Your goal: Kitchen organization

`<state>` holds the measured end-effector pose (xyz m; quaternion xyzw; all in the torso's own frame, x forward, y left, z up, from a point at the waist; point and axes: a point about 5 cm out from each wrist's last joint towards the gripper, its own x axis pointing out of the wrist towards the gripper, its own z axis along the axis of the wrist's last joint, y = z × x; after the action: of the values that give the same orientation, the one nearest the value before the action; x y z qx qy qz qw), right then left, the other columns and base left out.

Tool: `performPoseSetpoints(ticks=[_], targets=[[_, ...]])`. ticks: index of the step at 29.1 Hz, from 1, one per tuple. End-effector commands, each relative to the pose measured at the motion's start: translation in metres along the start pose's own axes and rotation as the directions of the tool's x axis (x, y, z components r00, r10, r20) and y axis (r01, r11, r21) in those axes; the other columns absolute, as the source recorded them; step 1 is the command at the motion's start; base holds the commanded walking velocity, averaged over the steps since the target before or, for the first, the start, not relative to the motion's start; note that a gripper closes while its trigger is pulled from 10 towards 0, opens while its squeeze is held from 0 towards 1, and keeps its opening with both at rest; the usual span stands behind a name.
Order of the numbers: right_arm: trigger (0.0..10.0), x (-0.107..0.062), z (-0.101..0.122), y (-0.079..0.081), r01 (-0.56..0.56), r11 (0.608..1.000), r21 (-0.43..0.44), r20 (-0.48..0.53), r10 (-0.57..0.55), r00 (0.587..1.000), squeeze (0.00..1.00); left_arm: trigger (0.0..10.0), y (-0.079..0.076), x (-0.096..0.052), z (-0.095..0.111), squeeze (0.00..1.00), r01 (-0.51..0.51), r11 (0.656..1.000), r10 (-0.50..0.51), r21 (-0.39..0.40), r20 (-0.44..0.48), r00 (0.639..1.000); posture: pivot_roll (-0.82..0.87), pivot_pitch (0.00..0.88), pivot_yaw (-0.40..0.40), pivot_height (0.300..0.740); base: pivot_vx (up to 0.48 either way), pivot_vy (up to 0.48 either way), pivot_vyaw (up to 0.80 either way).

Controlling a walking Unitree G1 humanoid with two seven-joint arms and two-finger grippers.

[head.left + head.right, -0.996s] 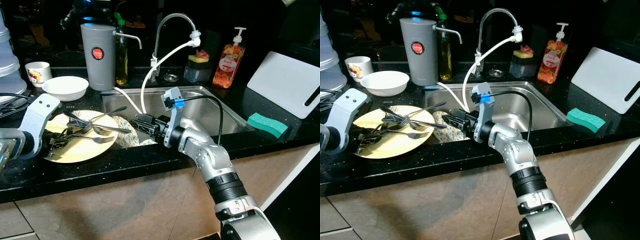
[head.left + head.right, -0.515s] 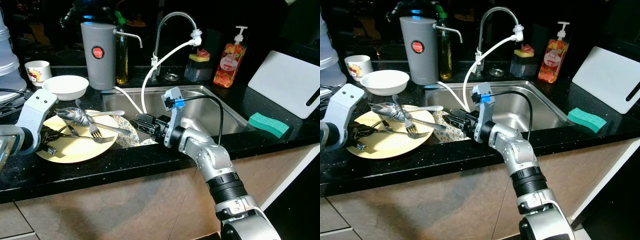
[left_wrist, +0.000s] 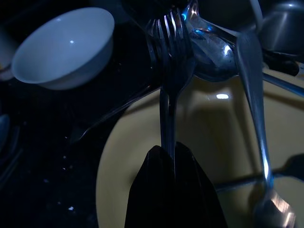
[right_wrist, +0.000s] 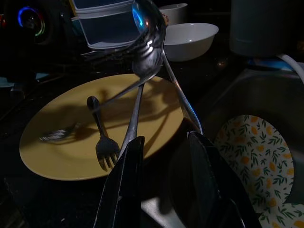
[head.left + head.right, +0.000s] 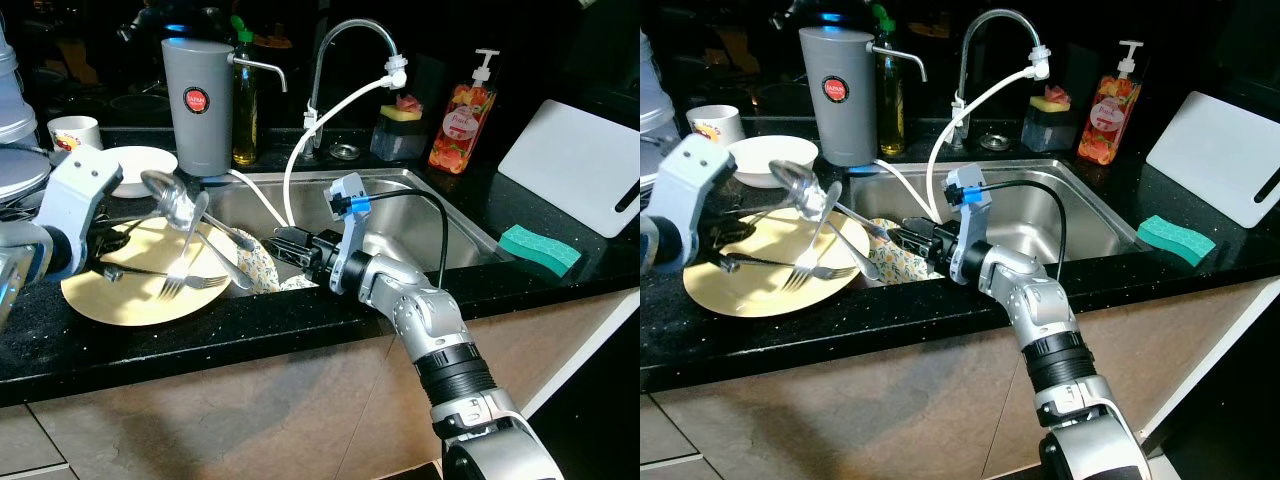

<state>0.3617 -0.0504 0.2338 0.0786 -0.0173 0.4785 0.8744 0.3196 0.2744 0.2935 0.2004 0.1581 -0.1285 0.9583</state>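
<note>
Counter: we see a black speckled counter [image 5: 300, 320] with a steel sink [image 5: 400, 215], in a dark kitchen.
Cutlery: a bundle of cutlery [image 5: 180, 215] hangs tilted above the yellow plate [image 5: 110, 300].
Left gripper [image 3: 172, 156]: clenched on a fork handle.
Right gripper [image 4: 164, 156]: fingers apart, at the sink edge.
Hard to see: the background is too dark.

patterned plate [image 5: 262, 268]: half hidden by sink rim | cutting board [image 5: 575, 165]: cut off (right edge)

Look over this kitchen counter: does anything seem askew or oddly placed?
Yes. The left gripper, shut on a fork, holds a tangle of cutlery aloft, tilted above the yellow plate. One fork lies on the plate. A patterned plate leans against the sink's inner wall.
</note>
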Motion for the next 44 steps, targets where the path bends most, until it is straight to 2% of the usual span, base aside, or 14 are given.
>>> performPoseSetpoints(ticks=[1,12,21,24,32,35,37,39,41,43,44], targets=[[10.0,0.0,0.002,-0.002,0.0,1.0,-0.006,-0.012,0.0,1.0,0.0,0.0,0.004,-0.005,0.012,0.0,-0.029,0.999,0.028,0.019,0.054,0.998,0.02,0.016,-0.101,0.74,0.0,0.0,0.0],[10.0,0.0,0.003,-0.001,-0.01,1.0,-0.011,-0.009,0.01,1.0,0.0,0.0,0.009,-0.011,0.026,0.0,-0.09,0.996,0.086,0.026,0.122,0.989,0.02,0.015,-0.1,0.74,0.0,0.0,0.0],[10.0,0.001,0.004,0.0,-0.017,1.0,-0.014,-0.008,0.017,1.0,0.0,0.0,0.029,-0.02,0.037,0.0,-0.26,0.966,0.256,-0.005,0.199,0.946,0.02,0.015,-0.101,0.74,0.0,0.0,0.0],[10.0,0.001,0.004,0.001,-0.019,1.0,-0.014,-0.009,0.019,1.0,0.0,0.0,0.032,-0.023,0.039,0.0,-0.29,0.957,0.285,-0.007,0.209,0.935,0.02,0.013,-0.103,0.74,0.0,0.0,0.0],[10.0,0.001,0.004,0.001,-0.025,1.0,-0.014,-0.009,0.025,1.0,0.0,0.0,0.032,-0.024,0.045,0.0,-0.296,0.955,0.291,-0.023,0.26,0.921,0.02,0.013,-0.105,0.74,0.0,0.0,0.0],[10.0,0.002,0.004,0.001,-0.027,1.0,-0.015,-0.009,0.027,1.0,0.0,0.0,0.032,-0.025,0.053,0.0,-0.307,0.951,0.302,-0.037,0.319,0.898,0.02,0.013,-0.105,0.74,0.0,0.0,0.0],[10.0,0.002,0.005,0.001,-0.026,1.0,-0.015,-0.007,0.026,1.0,0.0,0.0,0.03,-0.025,0.059,0.0,-0.289,0.956,0.284,-0.043,0.369,0.885,0.02,0.01,-0.104,0.74,0.0,0.0,0.0],[10.0,0.002,0.006,0.001,-0.02,1.0,-0.013,0.003,0.02,1.0,0.0,0.0,0.013,-0.017,0.071,0.0,-0.133,0.986,0.166,-0.101,0.494,0.854,0.02,0.01,-0.104,0.74,0.0,0.0,0.0],[10.0,0.002,0.006,0.001,-0.018,1.0,-0.013,0.005,0.018,1.0,0.0,0.0,0.009,-0.014,0.072,0.0,-0.107,0.988,0.147,-0.108,0.505,0.851,0.02,0.01,-0.104,0.74,0.0,0.0,0.0],[10.0,0.003,0.007,0.002,-0.016,1.0,-0.012,0.011,0.016,1.0,0.0,0.0,0.0,-0.004,0.065,0.0,-0.07,0.99,0.119,-0.119,0.479,0.87,0.02,0.004,-0.103,0.74,0.0,0.0,0.0],[10.0,0.003,0.007,0.002,-0.016,1.0,-0.012,0.011,0.016,1.0,0.0,0.0,0.0,-0.004,0.065,0.0,-0.07,0.99,0.119,-0.119,0.479,0.87,0.02,0.004,-0.103,0.74,0.0,0.0,0.0]])
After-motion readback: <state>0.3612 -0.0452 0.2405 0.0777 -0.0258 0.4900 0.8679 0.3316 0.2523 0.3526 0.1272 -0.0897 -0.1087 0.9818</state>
